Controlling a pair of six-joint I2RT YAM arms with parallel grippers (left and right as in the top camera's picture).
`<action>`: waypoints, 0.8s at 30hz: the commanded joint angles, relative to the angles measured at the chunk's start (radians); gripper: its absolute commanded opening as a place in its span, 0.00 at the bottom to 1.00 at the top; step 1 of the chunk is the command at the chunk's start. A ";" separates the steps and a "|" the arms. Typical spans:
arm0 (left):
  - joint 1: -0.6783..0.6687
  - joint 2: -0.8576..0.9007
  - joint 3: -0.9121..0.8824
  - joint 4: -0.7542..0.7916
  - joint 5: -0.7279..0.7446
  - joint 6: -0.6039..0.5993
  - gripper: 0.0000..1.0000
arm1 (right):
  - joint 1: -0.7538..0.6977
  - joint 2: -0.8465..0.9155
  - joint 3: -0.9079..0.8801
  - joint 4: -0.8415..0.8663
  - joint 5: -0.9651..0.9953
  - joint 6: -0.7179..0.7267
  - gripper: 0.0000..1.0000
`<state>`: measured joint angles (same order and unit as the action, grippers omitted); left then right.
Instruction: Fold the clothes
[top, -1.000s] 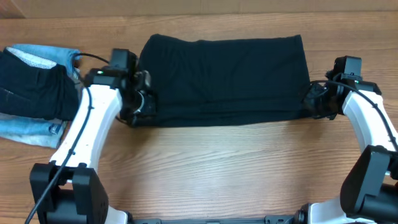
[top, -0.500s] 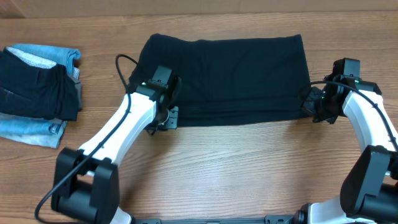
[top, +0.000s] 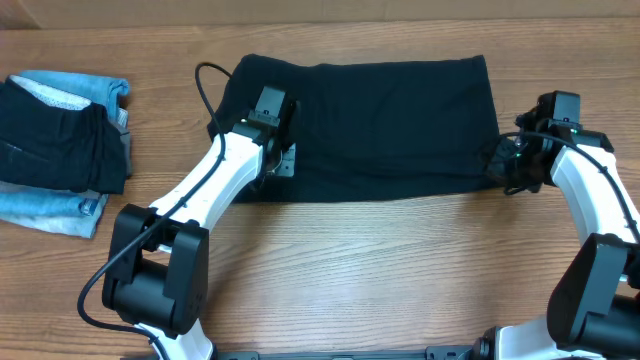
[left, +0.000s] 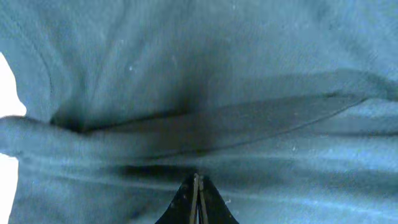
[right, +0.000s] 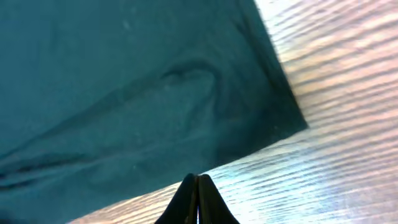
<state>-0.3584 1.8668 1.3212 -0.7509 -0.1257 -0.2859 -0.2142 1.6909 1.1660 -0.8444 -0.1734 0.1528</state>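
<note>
The clothes are one black T-shirt (top: 370, 125), lying flat as a wide rectangle across the back of the table. My left gripper (top: 283, 165) is over the shirt's left part, near its front edge. In the left wrist view its fingers (left: 197, 186) are shut with nothing between them, and creased dark fabric (left: 217, 81) fills the view. My right gripper (top: 498, 165) is at the shirt's right edge. In the right wrist view it (right: 198, 182) is shut and empty above bare wood, just off the shirt's corner (right: 273, 118).
A dark folded garment (top: 55, 145) lies on light-blue denim pieces (top: 45, 212) at the far left of the wooden table (top: 380, 270). A black cable (top: 205, 85) loops over the shirt's left edge.
My left arm has swung from the shirt's left edge rightward onto the shirt. The right gripper has barely shifted at the right edge.
</note>
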 joint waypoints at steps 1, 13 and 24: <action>0.000 0.003 0.023 0.044 -0.019 -0.010 0.05 | 0.015 0.015 0.024 0.005 -0.056 -0.083 0.04; 0.000 0.010 0.023 0.082 0.041 -0.010 0.04 | 0.051 0.120 0.011 0.057 -0.042 -0.083 0.04; -0.002 0.016 0.005 0.077 0.074 -0.029 0.04 | 0.119 0.120 -0.052 0.132 -0.030 -0.082 0.04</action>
<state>-0.3584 1.8668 1.3220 -0.6830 -0.0689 -0.2962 -0.0944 1.8076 1.1210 -0.7238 -0.2092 0.0765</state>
